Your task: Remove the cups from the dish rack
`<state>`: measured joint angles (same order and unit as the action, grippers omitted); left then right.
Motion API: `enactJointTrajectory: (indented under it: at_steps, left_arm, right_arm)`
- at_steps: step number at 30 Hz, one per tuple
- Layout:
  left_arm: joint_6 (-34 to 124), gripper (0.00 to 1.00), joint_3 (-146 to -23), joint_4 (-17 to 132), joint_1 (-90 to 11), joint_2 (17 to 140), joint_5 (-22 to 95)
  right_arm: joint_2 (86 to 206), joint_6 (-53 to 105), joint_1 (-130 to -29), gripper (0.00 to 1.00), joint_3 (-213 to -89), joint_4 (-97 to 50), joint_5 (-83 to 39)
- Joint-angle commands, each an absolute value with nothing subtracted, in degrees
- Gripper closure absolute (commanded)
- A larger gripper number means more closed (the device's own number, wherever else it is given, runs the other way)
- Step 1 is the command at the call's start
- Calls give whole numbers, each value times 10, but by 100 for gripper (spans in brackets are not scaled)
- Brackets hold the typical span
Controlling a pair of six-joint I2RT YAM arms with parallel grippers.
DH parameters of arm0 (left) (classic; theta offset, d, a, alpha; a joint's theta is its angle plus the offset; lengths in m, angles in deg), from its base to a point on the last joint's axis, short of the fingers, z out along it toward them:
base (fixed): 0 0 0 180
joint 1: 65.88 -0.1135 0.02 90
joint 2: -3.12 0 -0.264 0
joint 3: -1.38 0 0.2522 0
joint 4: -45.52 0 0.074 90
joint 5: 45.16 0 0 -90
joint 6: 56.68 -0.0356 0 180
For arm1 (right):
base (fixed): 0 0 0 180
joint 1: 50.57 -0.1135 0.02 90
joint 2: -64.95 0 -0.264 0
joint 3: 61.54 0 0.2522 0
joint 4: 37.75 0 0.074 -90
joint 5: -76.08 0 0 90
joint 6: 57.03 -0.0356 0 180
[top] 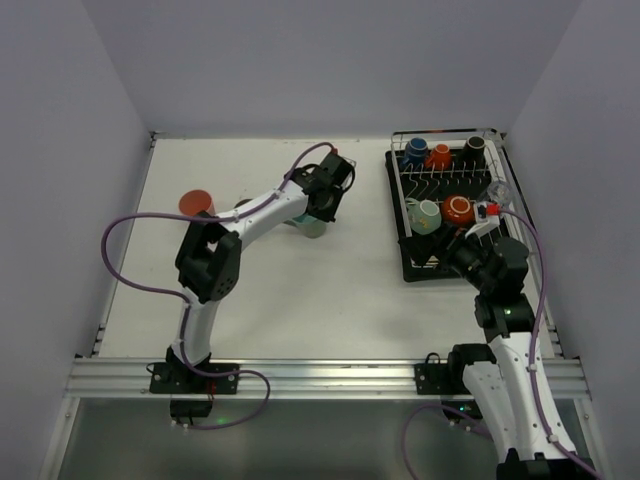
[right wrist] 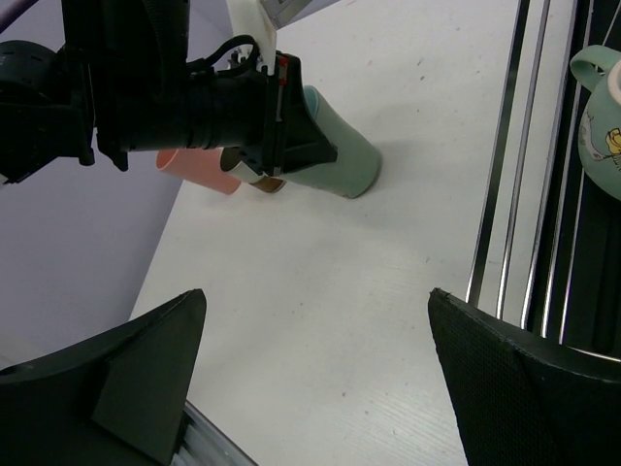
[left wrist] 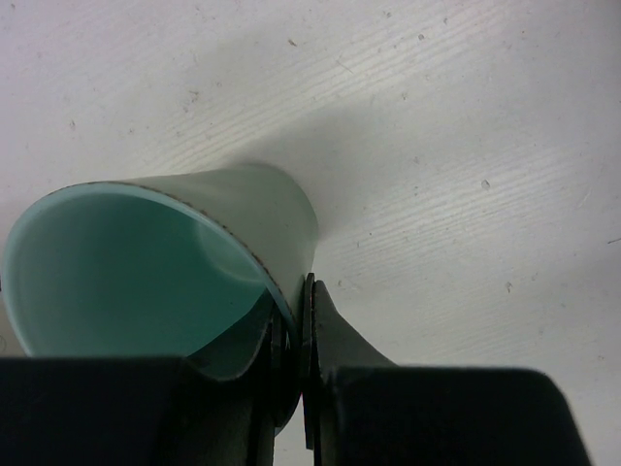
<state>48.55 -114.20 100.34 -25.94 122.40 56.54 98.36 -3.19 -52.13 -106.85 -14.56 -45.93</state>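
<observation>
My left gripper (top: 320,208) is shut on the rim of a small teal cup (top: 313,229), one finger inside and one outside (left wrist: 335,330). The cup (left wrist: 165,262) is tilted, its base at the table; it also shows in the right wrist view (right wrist: 344,160). A salmon-pink tumbler (top: 197,203) and a metallic-brown cup (right wrist: 260,183) stand just left of it. The dish rack (top: 408,262) at the right holds a teal handled mug (top: 425,215), two orange cups (top: 458,210), a blue cup (top: 416,152), a black cup (top: 474,150) and a clear glass (top: 497,192). My right gripper (top: 455,246) is open and empty at the rack's near left corner.
Purple walls close in the white table (top: 330,290) on three sides. An aluminium rail (top: 320,378) runs along the near edge. The rack's wire side (right wrist: 524,175) is just right of my right gripper (right wrist: 315,330), with the teal mug (right wrist: 602,116) behind it.
</observation>
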Motion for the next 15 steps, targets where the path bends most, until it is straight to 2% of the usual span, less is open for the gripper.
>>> enactJointTrajectory:
  at_steps: [1,3,4,7,9,15]
  left_arm:
    - [461,96,-1173,1019,-265,1230,572]
    - [462,87,-1180,1021,-265,1229,565]
    - [462,76,-1186,1022,-264,1227,562]
    - [463,56,-1196,1023,-264,1222,553]
    - [464,46,-1200,1024,-264,1215,551]
    - [466,34,-1215,1030,-264,1203,555]
  right_arm:
    - [983,-26,-527,1,-1073,-164,-450]
    - [981,-26,-530,1,-1076,-163,-447]
    - [981,-25,-531,1,-1078,-157,-445]
    - [978,-26,-535,1,-1083,-151,-437]
    - [979,-23,-536,1,-1092,-141,-434]
    - [969,-18,-536,1,-1105,-125,-417]
